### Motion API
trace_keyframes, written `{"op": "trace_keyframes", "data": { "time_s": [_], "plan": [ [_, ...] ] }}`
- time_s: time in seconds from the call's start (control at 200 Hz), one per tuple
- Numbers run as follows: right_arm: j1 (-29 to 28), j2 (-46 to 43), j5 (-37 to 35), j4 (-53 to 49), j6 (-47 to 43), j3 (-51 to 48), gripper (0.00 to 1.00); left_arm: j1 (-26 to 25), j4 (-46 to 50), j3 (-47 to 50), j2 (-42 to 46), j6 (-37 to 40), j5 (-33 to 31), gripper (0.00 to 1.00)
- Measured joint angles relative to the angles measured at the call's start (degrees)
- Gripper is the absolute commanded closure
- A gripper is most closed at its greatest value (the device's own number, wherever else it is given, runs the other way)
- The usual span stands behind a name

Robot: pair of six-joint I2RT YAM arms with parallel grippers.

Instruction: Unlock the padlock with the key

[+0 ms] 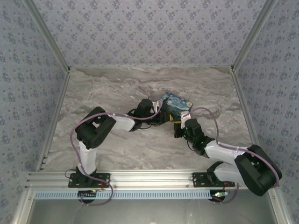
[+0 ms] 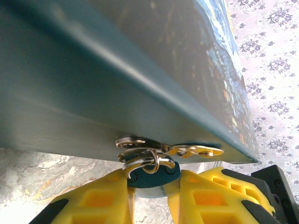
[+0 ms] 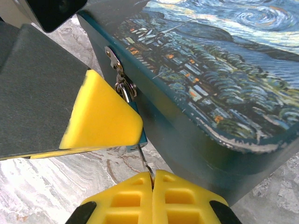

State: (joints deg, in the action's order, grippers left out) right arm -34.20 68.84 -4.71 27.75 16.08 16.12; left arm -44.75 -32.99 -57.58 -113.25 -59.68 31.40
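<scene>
— Starting at the left jaws, what are they doing?

— They are standing narrow, their yellow fingers (image 2: 88, 205) pinching the padlock (image 2: 147, 178) by its teal body from both sides. Its silver shackle (image 3: 124, 91) is threading the hasp (image 3: 112, 55) on the box wall.

— And the right jaws?

— They are pressing fully together, gripping the thin key (image 3: 145, 161). The key is rising from them toward eleven o'clock and reaching the padlock's underside. In the right wrist view, one left finger is covering most of the padlock body from nine o'clock.

— Where is the padlock sitting overall?

— It is hanging on the front wall of the starry-night box (image 1: 176, 104), on the box's six o'clock side as seen from above. The box is resting on the marble desk (image 1: 103, 88), just off its middle toward two o'clock. Both arms are reaching in and meeting at that front wall.
</scene>
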Motion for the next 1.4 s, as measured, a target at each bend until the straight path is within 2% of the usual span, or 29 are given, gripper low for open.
{"op": "trace_keyframes", "data": {
  "time_s": [0.74,1.399],
  "plan": [
    [1.2,3.5,2.4,4.2,2.5,0.7,1.00,0.5,-0.2,0.0,0.0,-1.7,-1.4,0.76],
    [6.9,4.5,12.9,6.0,6.0,1.0,1.00,0.5,-1.2,0.0,0.0,-2.1,-2.2,0.76]
  ]
}}
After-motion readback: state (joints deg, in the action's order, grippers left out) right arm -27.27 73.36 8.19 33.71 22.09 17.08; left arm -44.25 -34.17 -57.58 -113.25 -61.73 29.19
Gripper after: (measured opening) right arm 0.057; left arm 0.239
